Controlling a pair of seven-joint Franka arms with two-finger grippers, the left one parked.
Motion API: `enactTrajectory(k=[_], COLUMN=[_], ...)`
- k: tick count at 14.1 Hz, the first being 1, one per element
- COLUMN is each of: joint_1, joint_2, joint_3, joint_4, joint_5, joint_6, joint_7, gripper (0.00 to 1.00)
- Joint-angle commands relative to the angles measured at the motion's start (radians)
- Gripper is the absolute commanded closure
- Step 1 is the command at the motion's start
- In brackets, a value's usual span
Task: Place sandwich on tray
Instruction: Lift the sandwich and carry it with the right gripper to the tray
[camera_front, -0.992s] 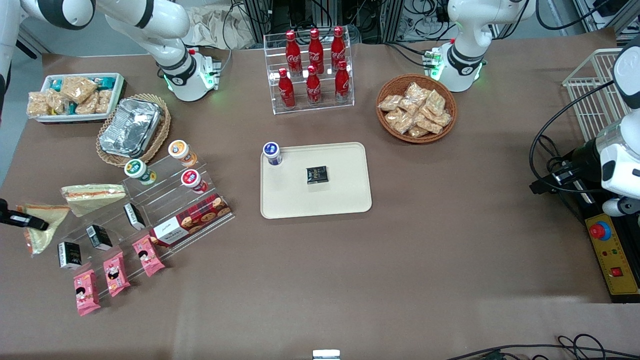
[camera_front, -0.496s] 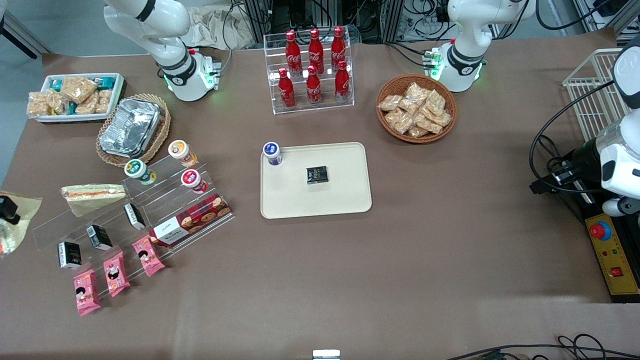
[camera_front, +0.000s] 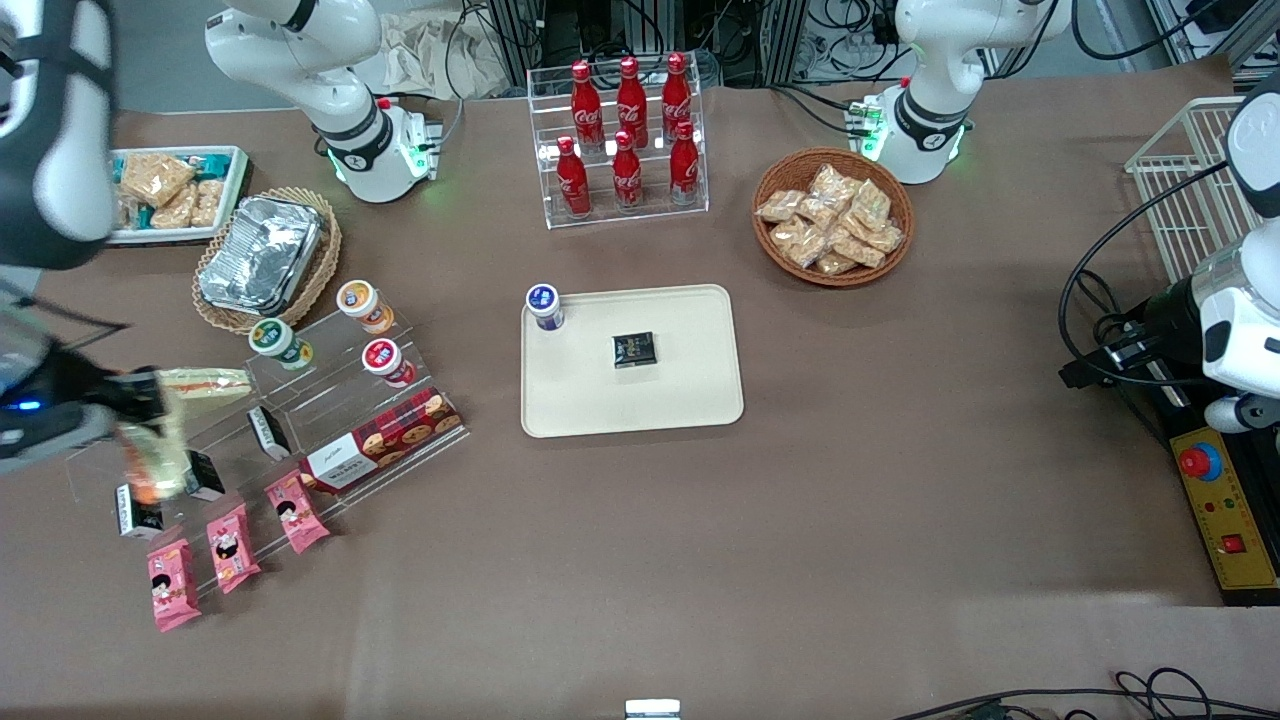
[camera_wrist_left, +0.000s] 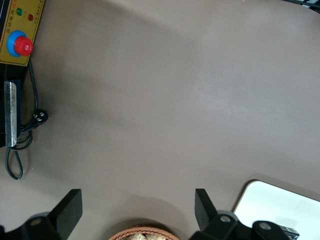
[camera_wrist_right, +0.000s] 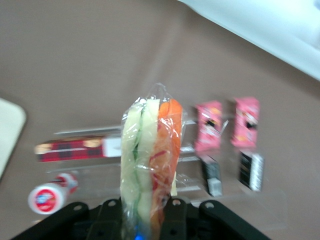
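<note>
My right gripper (camera_front: 140, 398) hangs above the clear display stand at the working arm's end of the table. It is shut on the sandwich (camera_front: 150, 452), a wrapped wedge with a bright-orange filling edge and some green. In the right wrist view the sandwich (camera_wrist_right: 151, 160) stands edge-on between the two black fingers (camera_wrist_right: 175, 216) of the gripper (camera_wrist_right: 142, 220), well above the table. The cream-beige tray (camera_front: 680, 390) lies flat at the table's middle, far from the gripper. One tray corner shows in the right wrist view (camera_wrist_right: 7, 125).
A paler wedge (camera_front: 208, 381) lies on the clear stepped stand (camera_front: 330, 395) among cups, small dark boxes, a cookie box (camera_front: 385, 438) and pink packets (camera_front: 228, 545). A blue-lidded cup (camera_front: 544, 305) and a dark box (camera_front: 634, 349) sit on the tray. A foil tray (camera_front: 262, 252) stands nearby.
The gripper with the sandwich went out to the table's edge at the working arm's end, then came back over the display stand, toward the tray. The sandwich stays in the fingers.
</note>
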Motion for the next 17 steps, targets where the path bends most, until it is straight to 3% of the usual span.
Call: enactTrajectory(k=[1,7,10,12,15,17], joint_1=[0.165,0.481,0.592,0.638,0.641,0.643], joint_2=[-0.009,0.080,0.153,0.218,0.308,0.354], joint_3=[-0.011,-0.011,-0.011,-0.010,0.012,0.042], joint_4=[-0.013,-0.013,-0.022,-0.026,-0.029,-0.031], joint_5=[-0.032,-0.049,-0.069,-0.069,-0.055,-0.057], joint_6=[-0.016,0.012,0.082,0.148,0.249,0.282], joint_7=[-0.006,-0.014,-0.026,-0.098,-0.276,-0.302], gripper=[0.85,0.85,0.85,0.84,0.84,0.84])
